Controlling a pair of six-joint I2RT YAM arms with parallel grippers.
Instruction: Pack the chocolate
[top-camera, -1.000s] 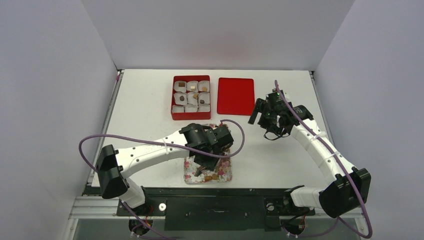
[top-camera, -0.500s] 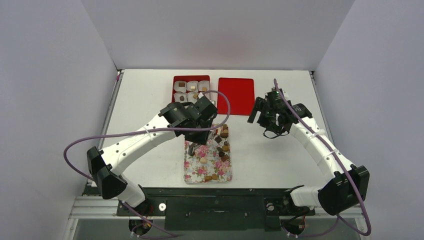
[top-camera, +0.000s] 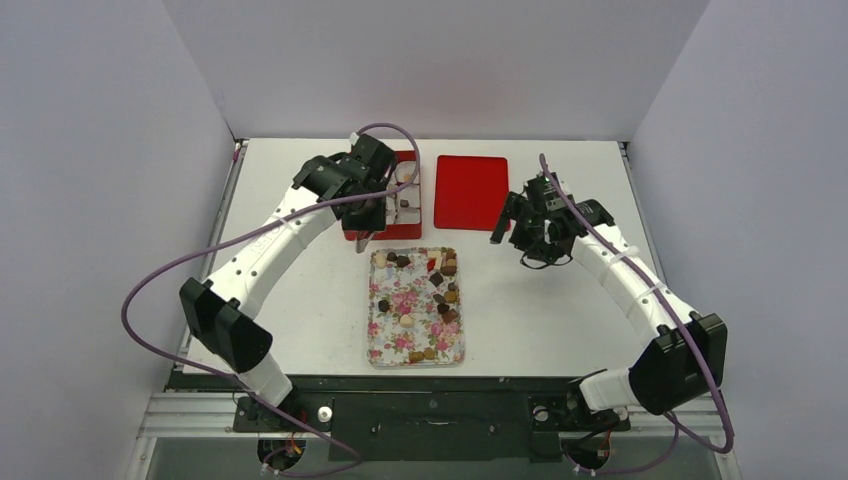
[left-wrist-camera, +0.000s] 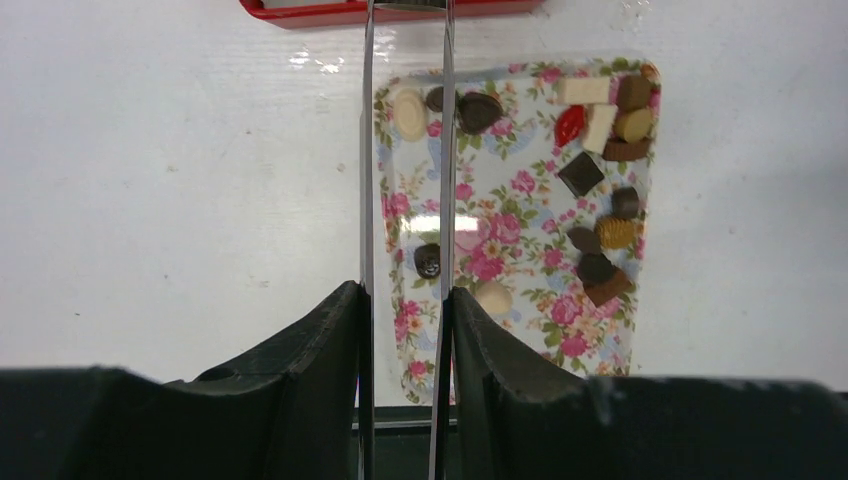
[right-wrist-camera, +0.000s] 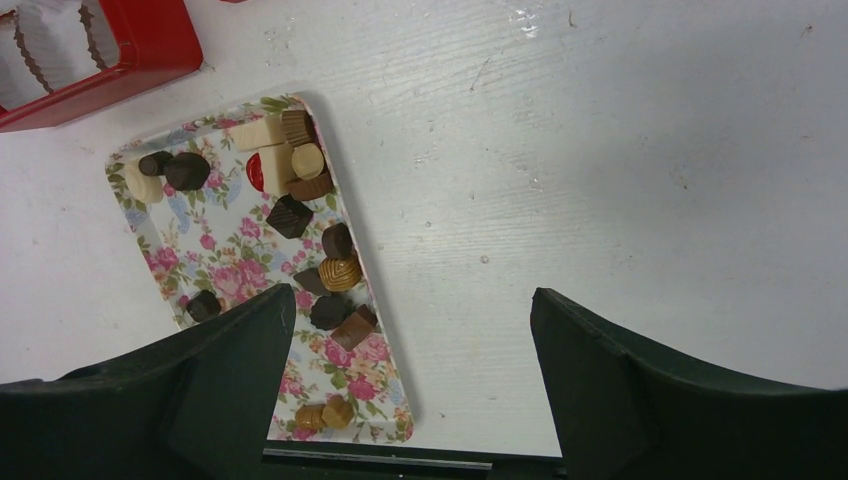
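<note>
Several chocolate pieces, dark, tan, cream and one red, lie on the floral tray, mostly along its right side. They also show in the left wrist view and the right wrist view. My left gripper is shut on thin metal tweezers. It hovers at the near edge of the red box, whose paper cups hold a few pieces. The tweezer tips are cut off from view. My right gripper is open and empty above the table, right of the tray.
A flat red lid lies right of the red box. The left arm covers much of the box from above. The box corner also shows in the right wrist view. White walls close in three sides.
My left arm has swung away from the tray's near end, across the tray, to the red box's near edge, still holding the tweezers. The right arm has barely shifted.
</note>
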